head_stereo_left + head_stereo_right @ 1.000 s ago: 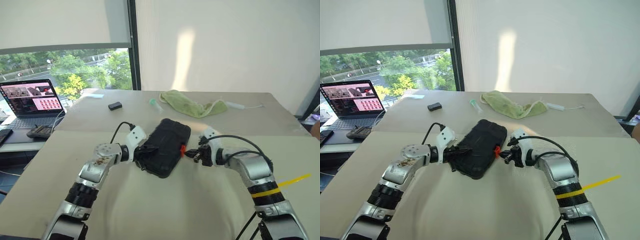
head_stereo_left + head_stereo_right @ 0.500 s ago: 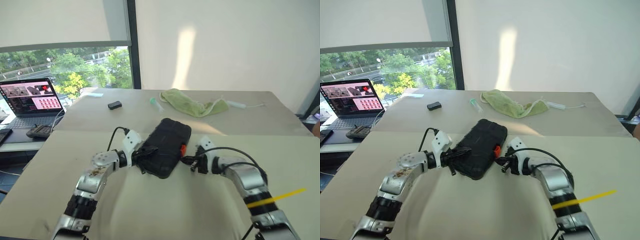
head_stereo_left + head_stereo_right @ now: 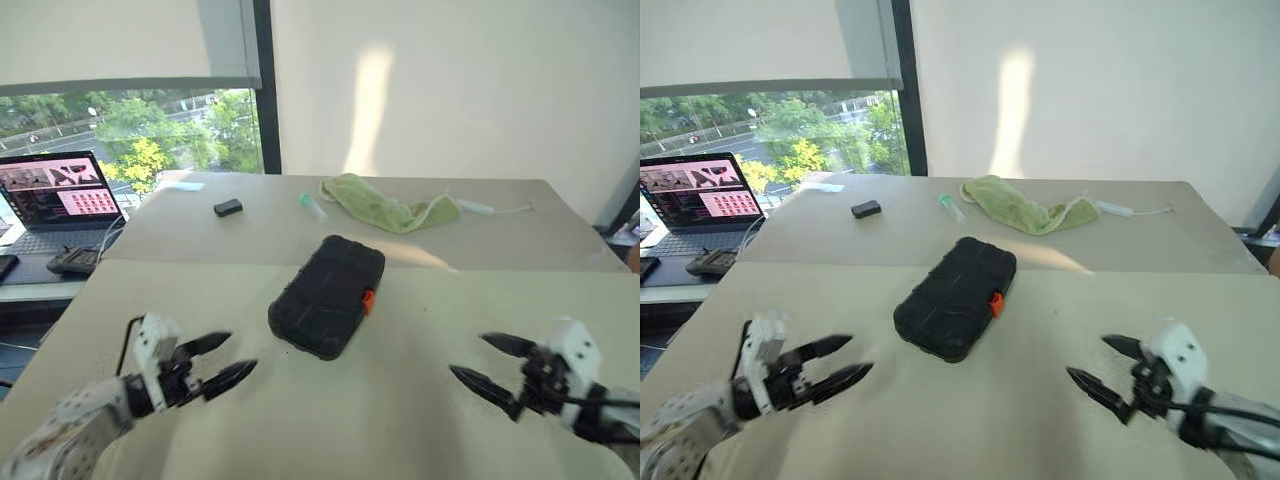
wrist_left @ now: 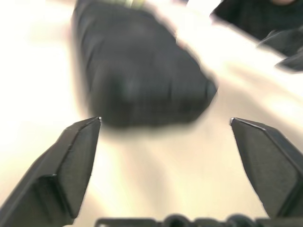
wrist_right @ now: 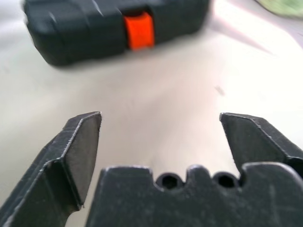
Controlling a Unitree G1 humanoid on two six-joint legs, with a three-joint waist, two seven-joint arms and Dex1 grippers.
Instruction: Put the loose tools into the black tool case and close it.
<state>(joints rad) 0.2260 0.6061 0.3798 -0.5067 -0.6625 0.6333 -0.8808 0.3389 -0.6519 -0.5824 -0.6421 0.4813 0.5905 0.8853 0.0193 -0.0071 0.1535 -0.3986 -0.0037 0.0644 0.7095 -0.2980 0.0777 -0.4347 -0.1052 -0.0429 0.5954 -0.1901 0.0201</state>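
On the table (image 3: 420, 420), the black tool case (image 3: 328, 295) lies closed and slantwise in the middle, its orange latch (image 3: 368, 299) facing the right side. Both arms have pulled back from it: the left gripper (image 3: 222, 362) and the right gripper (image 3: 490, 367) now stand well apart from the case, fingers spread wide and empty. A second ago, both were pressed shut against its sides. No loose tools are visible, so the task looks finished.

— What is the dark object near the table's (image 3: 420, 420) middle?
— The black tool case (image 3: 328, 294): closed, lying flat and askew, its orange latch (image 3: 368, 298) on the right-hand long edge.
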